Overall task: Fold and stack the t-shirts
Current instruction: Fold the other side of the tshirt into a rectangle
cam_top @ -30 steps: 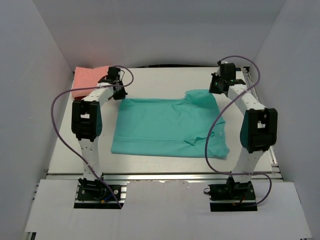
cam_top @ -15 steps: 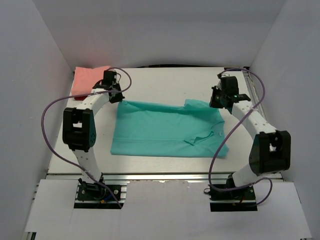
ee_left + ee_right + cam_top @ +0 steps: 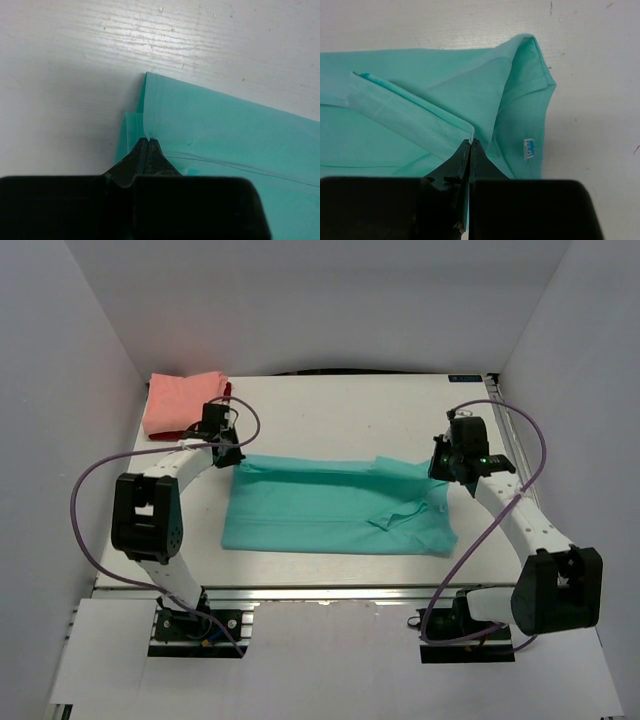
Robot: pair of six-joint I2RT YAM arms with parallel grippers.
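Observation:
A teal t-shirt (image 3: 330,510) lies spread across the middle of the table. My left gripper (image 3: 233,453) is shut on its far left corner, and in the left wrist view the closed gripper (image 3: 147,140) pinches a doubled edge of the teal t-shirt (image 3: 230,135). My right gripper (image 3: 440,470) is shut on the far right edge. In the right wrist view this gripper (image 3: 471,141) pinches a folded hem of the teal t-shirt (image 3: 420,95) beside a sleeve with a small blue label (image 3: 530,148). A folded salmon-pink t-shirt (image 3: 178,402) sits at the back left with dark red cloth (image 3: 227,390) peeking from under it.
The white table (image 3: 340,405) is boxed in by white walls at the left, back and right. Purple cables (image 3: 85,485) loop out from both arms. A metal rail (image 3: 320,590) runs along the near edge, just behind the arm bases.
Both grippers have come toward the near edge, drawing the teal shirt's far edge with them. The shirt's far part now lies folded over and its outline is shallower.

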